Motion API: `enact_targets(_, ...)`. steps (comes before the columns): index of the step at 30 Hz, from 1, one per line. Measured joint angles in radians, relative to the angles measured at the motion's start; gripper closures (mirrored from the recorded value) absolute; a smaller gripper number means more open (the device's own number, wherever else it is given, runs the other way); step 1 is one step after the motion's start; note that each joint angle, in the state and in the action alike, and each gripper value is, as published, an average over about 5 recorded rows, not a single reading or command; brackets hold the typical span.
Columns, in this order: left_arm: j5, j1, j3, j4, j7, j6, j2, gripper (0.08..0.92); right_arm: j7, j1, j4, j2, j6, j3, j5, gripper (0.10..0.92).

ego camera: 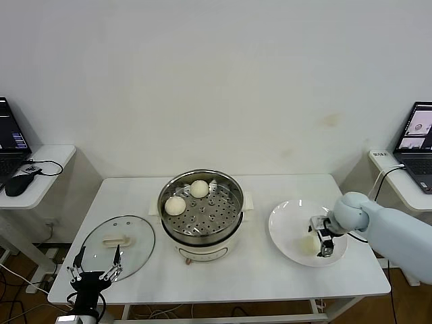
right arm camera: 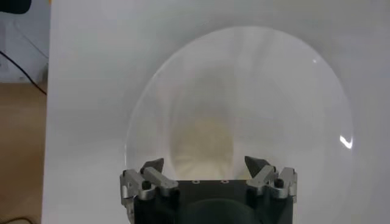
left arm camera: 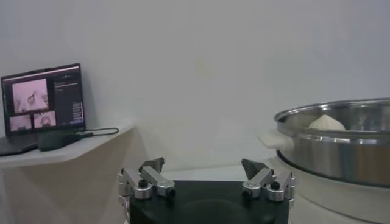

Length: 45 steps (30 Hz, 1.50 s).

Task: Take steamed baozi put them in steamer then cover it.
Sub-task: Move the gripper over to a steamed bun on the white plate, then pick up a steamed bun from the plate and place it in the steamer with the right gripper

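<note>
The steamer (ego camera: 233,196) stands mid-table with two steamed baozi (ego camera: 199,188) (ego camera: 175,205) on its perforated tray. Two more baozi (ego camera: 308,246) lie on the white plate (ego camera: 287,219) to the right. My right gripper (ego camera: 322,237) is down on the plate, open, its fingers either side of one baozi (right arm camera: 204,141) with small gaps. The cover (ego camera: 128,229) lies flat on the table to the left. My left gripper (ego camera: 98,260) hangs open at the cover's near edge, holding nothing. The left wrist view shows the steamer (left arm camera: 341,146) with a baozi (left arm camera: 326,123) peeking over its rim.
Side tables flank the white table (ego camera: 270,283): the left one carries a laptop (ego camera: 10,145) and a black mouse (ego camera: 19,183), the right one another laptop (ego camera: 418,138). A cable (ego camera: 378,182) hangs by the right table edge.
</note>
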Motion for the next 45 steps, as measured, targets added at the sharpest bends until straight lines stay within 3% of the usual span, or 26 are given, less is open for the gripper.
enact_targets(11,-0.002,-0.002,-0.001,0.003,-0.001,-0.002,-0.002,0.177,-0.006,-0.017,-0.02,0.02,-0.01,0.015,-0.002,0.466)
enact_targets(17,-0.002,-0.004,-0.001,-0.002,-0.002,-0.002,-0.005,0.177,-0.015,-0.01,-0.02,0.017,-0.006,0.029,0.004,0.527)
enact_targets(32,-0.006,-0.008,0.0,-0.023,-0.001,0.001,0.005,0.177,-0.058,0.254,0.011,0.029,-0.018,-0.022,0.119,0.513)
enact_targets(45,-0.011,-0.004,-0.008,-0.033,-0.001,-0.001,0.006,0.177,-0.015,0.63,0.052,0.233,-0.034,-0.206,0.315,0.483)
